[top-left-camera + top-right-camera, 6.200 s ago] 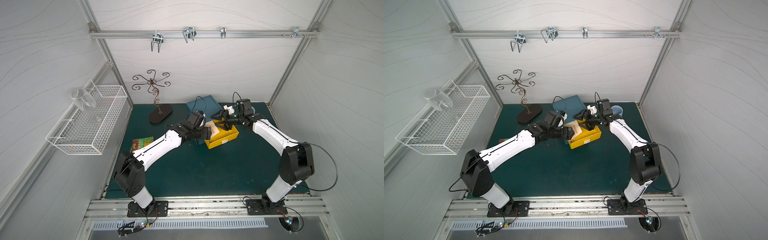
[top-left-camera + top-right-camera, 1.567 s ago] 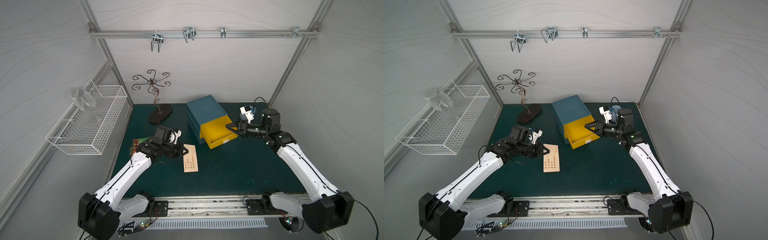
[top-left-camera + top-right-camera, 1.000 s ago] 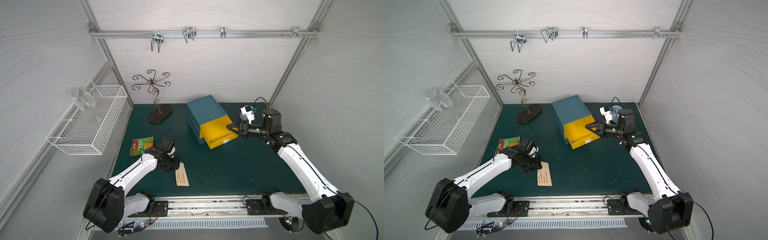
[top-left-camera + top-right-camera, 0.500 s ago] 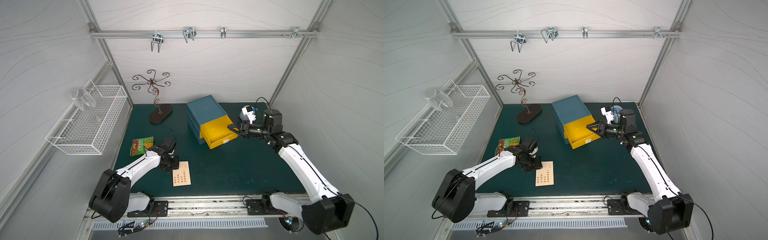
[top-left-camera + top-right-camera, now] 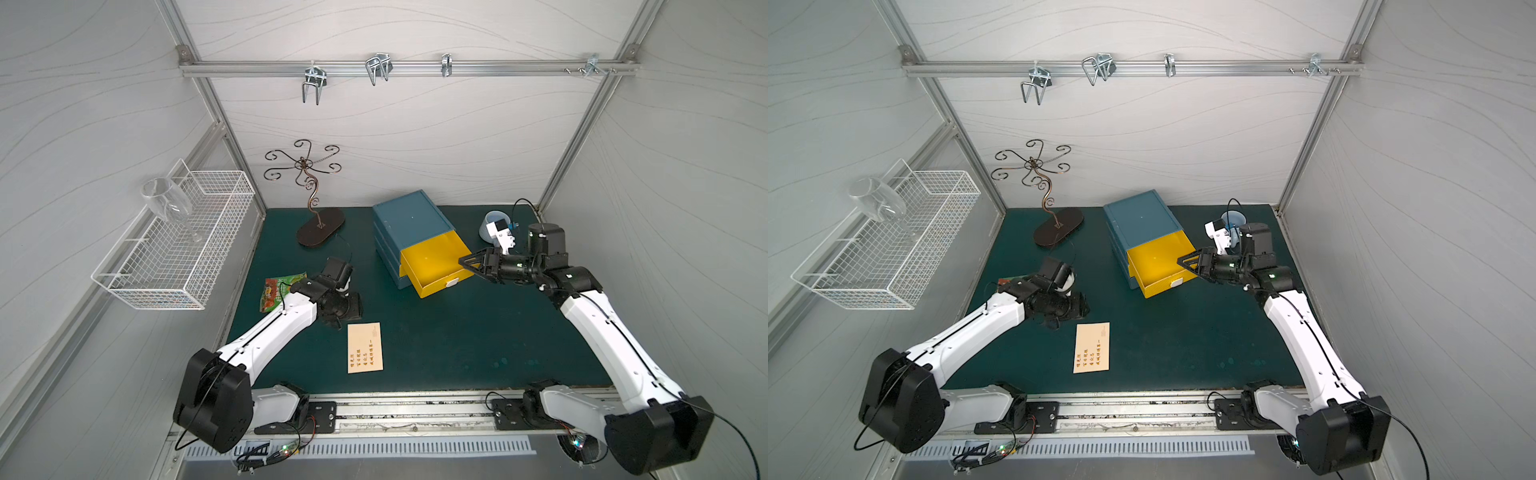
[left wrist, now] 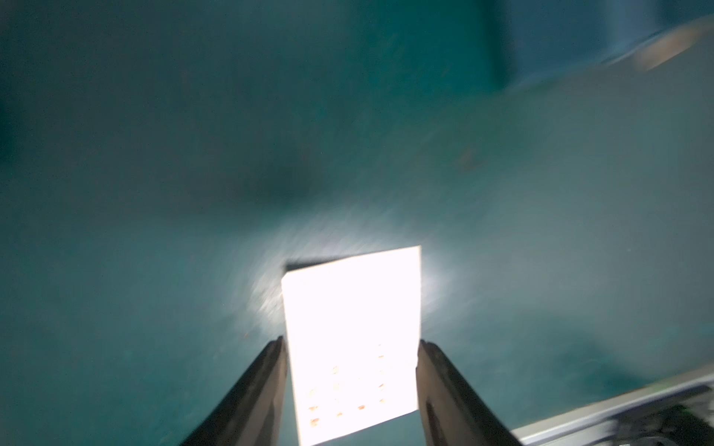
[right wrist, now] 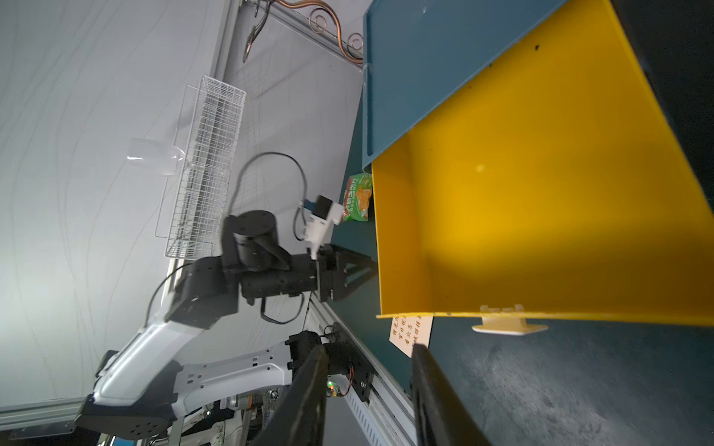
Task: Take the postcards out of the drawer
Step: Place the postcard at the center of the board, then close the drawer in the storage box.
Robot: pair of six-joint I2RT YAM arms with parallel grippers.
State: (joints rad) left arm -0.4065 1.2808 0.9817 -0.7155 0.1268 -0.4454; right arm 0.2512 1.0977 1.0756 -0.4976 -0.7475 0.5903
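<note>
Far left: white wire basket point(image 5: 216, 216) on the side wall, with a clear stemmed glass point(image 5: 166, 203) standing in it.

Green-and-red snack packet point(image 5: 276, 291) lies flat on the dark green tabletop point(image 5: 457, 340), near the left edge. I cannot read its print from here.

Brown scrolled metal stand point(image 5: 320, 226) stands upright at the back.

Left pincer point(image 5: 345, 313) sits low over the tabletop, just beside the card. In the left wrist view its black fingers point(image 6: 266, 370) stand wide apart, one along each long edge of the card. Nothing is gripped.

One cream-beige rectangular postcard point(image 5: 365, 347) lies flat on the tabletop, out of the drawer and towards the front rail. It has four short columns of orange-brown Chinese characters on its near half, too small to read. It is washed out white in the left wrist view.

Blue plastic drawer cabinet point(image 5: 409, 220) sits at centre back. Its yellow drawer point(image 5: 432, 259) is pulled out, white handle point(image 5: 451, 282) facing front.

Right pincer point(image 5: 465, 264) is level with the drawer's right wall, close to the front corner. I cannot tell whether they touch. Jaws are partly apart with nothing between them.

Pale blue cup point(image 5: 492, 222) stands behind the right wrist.
</note>
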